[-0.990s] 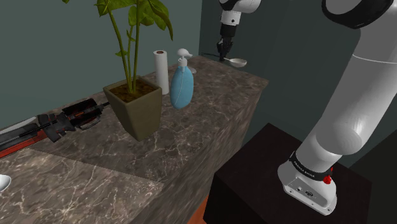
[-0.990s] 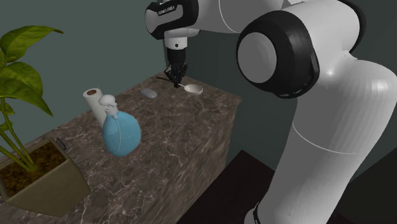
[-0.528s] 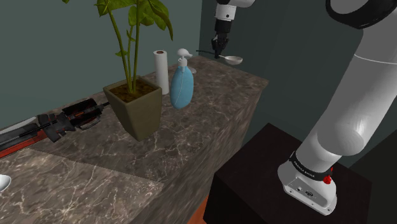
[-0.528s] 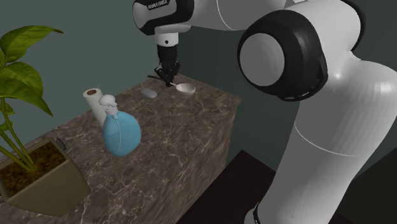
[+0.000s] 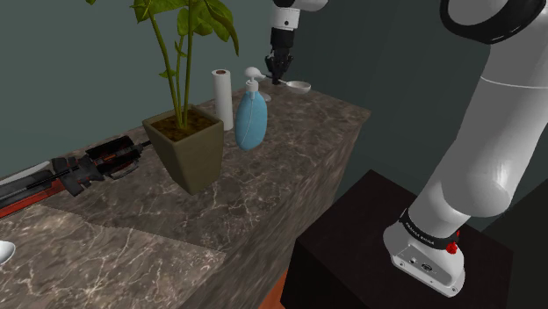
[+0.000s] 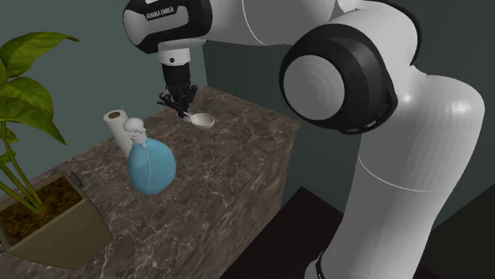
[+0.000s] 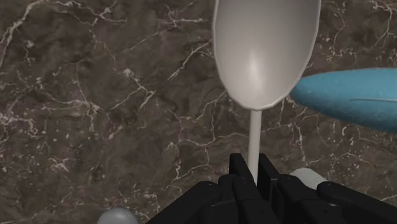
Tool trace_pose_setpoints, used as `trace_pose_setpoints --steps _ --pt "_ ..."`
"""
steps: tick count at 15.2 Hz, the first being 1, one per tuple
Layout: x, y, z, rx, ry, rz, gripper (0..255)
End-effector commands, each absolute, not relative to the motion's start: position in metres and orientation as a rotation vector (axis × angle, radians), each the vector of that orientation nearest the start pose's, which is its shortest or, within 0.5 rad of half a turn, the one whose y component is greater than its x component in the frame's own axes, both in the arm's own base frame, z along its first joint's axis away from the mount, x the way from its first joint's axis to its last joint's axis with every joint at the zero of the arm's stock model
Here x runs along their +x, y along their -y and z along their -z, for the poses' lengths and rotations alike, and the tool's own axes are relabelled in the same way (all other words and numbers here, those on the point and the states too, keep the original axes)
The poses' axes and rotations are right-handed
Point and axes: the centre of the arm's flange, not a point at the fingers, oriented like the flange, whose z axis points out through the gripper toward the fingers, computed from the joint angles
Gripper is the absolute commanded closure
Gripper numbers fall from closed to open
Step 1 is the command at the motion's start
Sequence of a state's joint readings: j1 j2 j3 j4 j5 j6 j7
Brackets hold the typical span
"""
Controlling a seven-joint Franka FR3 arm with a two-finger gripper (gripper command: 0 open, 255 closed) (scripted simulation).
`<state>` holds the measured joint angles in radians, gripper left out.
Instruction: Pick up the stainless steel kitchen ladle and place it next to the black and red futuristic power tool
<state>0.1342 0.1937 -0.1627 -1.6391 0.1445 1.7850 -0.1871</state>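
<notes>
Now the gripper (image 5: 278, 70) sits further toward the shoulder view's left than half a second ago, when it hung over the far right corner of the counter (image 5: 290, 154). It has come close to the bottle (image 5: 250, 118) and the roll (image 5: 222, 97). Its fingers are closed on the thin handle of the ladle (image 5: 299, 86), and the pale bowl sticks out to the shoulder view's right, over the counter's far end.

In the second exterior view the gripper (image 6: 181, 105) has likewise shifted left, carrying the ladle (image 6: 204, 121) with it. The bowl now lies over the marbled top rather than at its far edge, near the roll (image 6: 119, 127) and above the bottle (image 6: 151, 168). The small grey thing seen on the counter earlier is now hidden behind the gripper.

From the wrist, the gripper (image 7: 254, 167) clasps the white handle between its two fingers. The ladle (image 7: 264, 51) stretches away from it with its bowl facing the camera, over the counter (image 7: 95, 95), and the bottle (image 7: 356, 98) lies just beside the bowl.

The tool (image 5: 88, 167), black with red parts, lies unmoved at the counter's near left end in the shoulder view. It is left of the pot (image 5: 186, 151) and well apart from the ladle. Bottle, roll and pot stand where they stood before.
</notes>
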Motion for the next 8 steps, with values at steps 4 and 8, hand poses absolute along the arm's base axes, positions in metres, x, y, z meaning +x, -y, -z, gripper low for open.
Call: trace_pose_setpoints --steps 4,8 --pt "0.632 -0.068 -0.500 -3.021 0.190 -0.050 255" --pt "0.644 -0.119 -0.500 -3.021 0.190 -0.050 255"
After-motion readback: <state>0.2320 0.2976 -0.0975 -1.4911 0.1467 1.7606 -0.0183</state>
